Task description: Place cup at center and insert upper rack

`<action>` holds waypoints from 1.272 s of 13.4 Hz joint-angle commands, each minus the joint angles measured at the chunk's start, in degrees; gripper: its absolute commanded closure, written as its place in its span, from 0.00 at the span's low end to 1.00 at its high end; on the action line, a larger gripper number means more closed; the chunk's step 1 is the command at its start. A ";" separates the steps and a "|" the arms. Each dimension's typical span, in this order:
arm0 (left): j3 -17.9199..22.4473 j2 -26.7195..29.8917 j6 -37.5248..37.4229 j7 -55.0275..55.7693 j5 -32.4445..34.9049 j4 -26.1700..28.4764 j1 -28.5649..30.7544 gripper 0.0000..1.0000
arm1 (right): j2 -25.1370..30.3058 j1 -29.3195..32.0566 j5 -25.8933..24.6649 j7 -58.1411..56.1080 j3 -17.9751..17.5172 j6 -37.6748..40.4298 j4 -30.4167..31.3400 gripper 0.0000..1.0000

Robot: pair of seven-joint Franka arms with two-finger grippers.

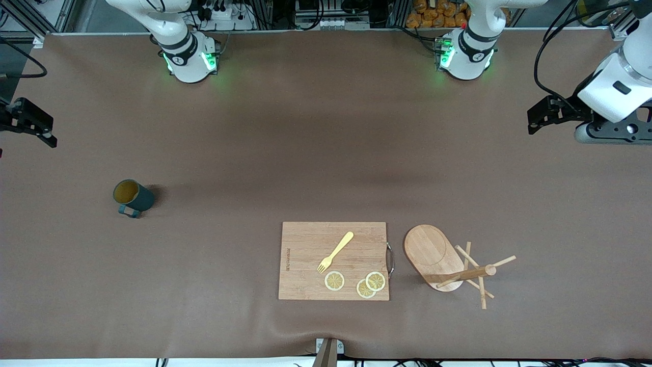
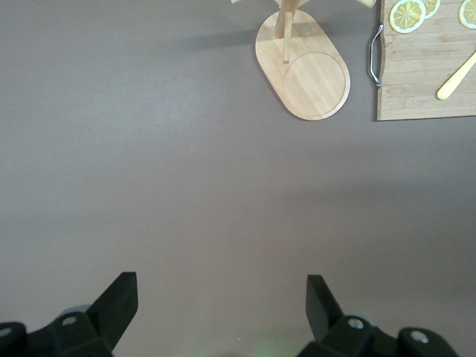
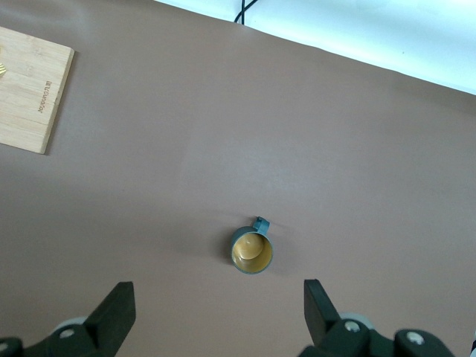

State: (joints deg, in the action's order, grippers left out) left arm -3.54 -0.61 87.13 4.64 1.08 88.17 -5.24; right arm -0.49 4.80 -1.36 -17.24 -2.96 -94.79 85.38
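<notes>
- We're seeing the cutting board point(image 1: 333, 260) lying nearest the front camera, with a yellow fork point(image 1: 335, 252) and three lemon slices point(image 1: 357, 283) on it.
- Just beside the board, toward the left arm's end, the upper rack point(image 1: 448, 262) is standing on its oval base.
- The cup point(image 1: 132, 197) is sitting upright, well apart from the board toward the right arm's end and a bit farther back.
- Our right gripper point(image 3: 216, 309) is hovering above the cup's end, jaws apart.
- Our left gripper point(image 2: 222, 305) is hanging over bare table, farther back than the rack, jaws apart too.
</notes>
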 commanded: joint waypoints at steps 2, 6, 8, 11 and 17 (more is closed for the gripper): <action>-0.42 0.25 0.41 -0.51 -0.55 -0.28 0.32 0.00 | -0.83 0.29 -1.19 0.71 -0.21 0.57 -1.45 0.00; -0.42 -0.10 0.50 -0.86 -0.73 -0.36 0.76 0.00 | -0.83 -0.05 -1.10 7.36 -0.12 1.01 -1.45 0.00; -0.42 -0.19 0.67 -0.86 -0.46 -0.45 0.41 0.00 | -1.01 -0.06 -1.10 8.18 -0.21 1.01 -1.27 0.00; -0.42 -0.18 0.67 -0.86 -0.55 -0.45 0.15 0.00 | -7.39 0.38 -1.19 7.83 -0.12 0.75 -1.09 0.00; -0.51 -0.36 2.52 -0.07 -0.55 -1.24 -0.21 0.00 | -13.39 1.52 -1.45 7.74 -0.12 1.89 0.57 0.00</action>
State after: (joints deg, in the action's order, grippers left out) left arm -3.88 -0.80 89.57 4.58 1.08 88.05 -5.57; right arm -12.46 5.07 -1.61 -10.33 -2.57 -93.89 85.97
